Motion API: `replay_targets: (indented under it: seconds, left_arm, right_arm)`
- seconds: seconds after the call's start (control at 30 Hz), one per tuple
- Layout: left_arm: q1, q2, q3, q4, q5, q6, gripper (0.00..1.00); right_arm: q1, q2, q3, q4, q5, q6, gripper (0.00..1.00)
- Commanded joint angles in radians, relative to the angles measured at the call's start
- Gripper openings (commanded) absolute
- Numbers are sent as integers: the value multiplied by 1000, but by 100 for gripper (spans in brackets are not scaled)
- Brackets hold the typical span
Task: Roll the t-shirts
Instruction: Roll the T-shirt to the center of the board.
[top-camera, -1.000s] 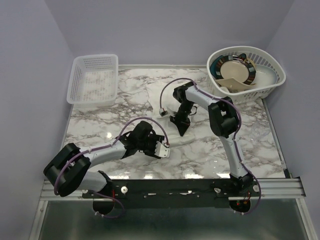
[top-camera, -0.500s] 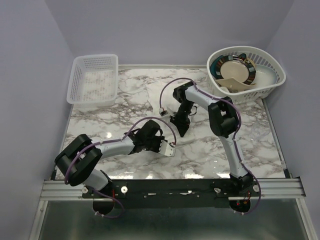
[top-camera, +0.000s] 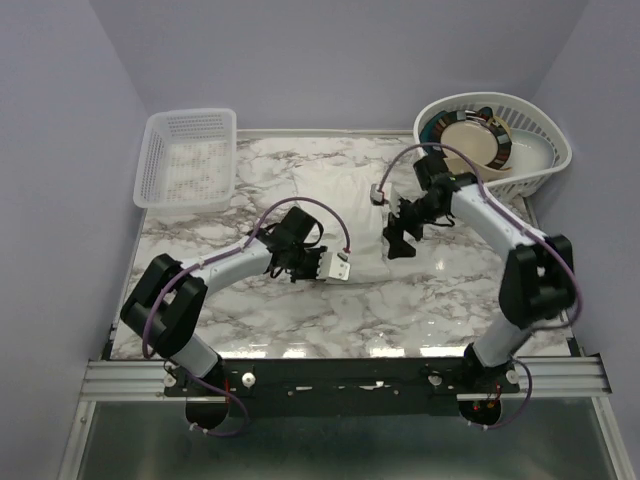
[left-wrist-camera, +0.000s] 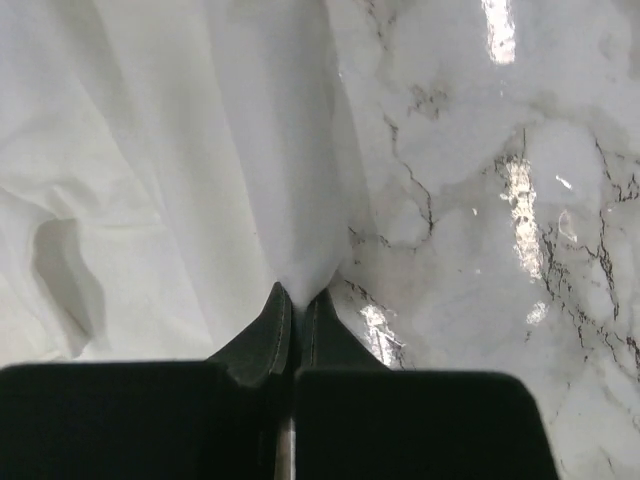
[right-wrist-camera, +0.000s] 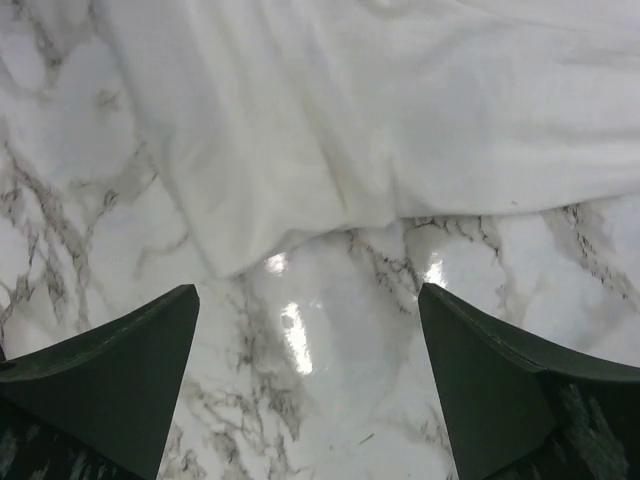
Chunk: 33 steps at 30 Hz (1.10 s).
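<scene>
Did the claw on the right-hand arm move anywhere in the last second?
Yes. The right gripper has shifted to the right, ending closer to the round dish basket than before.

The right hand has its two dark fingers spread wide apart, one at each lower corner of the view, and nothing is held between them. A white t-shirt lies ahead of the fingertips, wrinkled, with soft folds running away from the hand. Its near hem runs unevenly across the view, and one rounded fold dips closest to the hand on the left-finger side. Bare marble-patterned bench fills the gap between the fingers and carries a bright glare spot.
</scene>
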Motion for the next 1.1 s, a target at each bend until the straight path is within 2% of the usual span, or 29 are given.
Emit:
replay_targets:
  seconds: [0.0,0.1,0.37,0.53,0.73,0.9,1.07]
  left_arm:
    - [72,89,184,-271,257,0,0]
    - [93,123,247,-315,302,0,0]
    - [145,148,296,-393,372,56,0]
    - [168,152,311,-388,389,34,0]
    - [190,178,339,-378,417,-4,0]
    - [199,195,345,-330,426,-79,0]
    - [230,206,348,-263,472,-191,0]
  right_arm:
    - [87,-315,-408,444,-19,-112,99]
    - [158,-380,-528,509,26,-166,100]
    - [256,-372,-613,718,101,-114,99]
    - [290,-311,-566,660,79,-112,100]
    - [314,-341,-544,606,50,-85,99]
    - [322,-357,-533,537,36,-52,99]
    - [340,-337,-535,539,62,0,100]
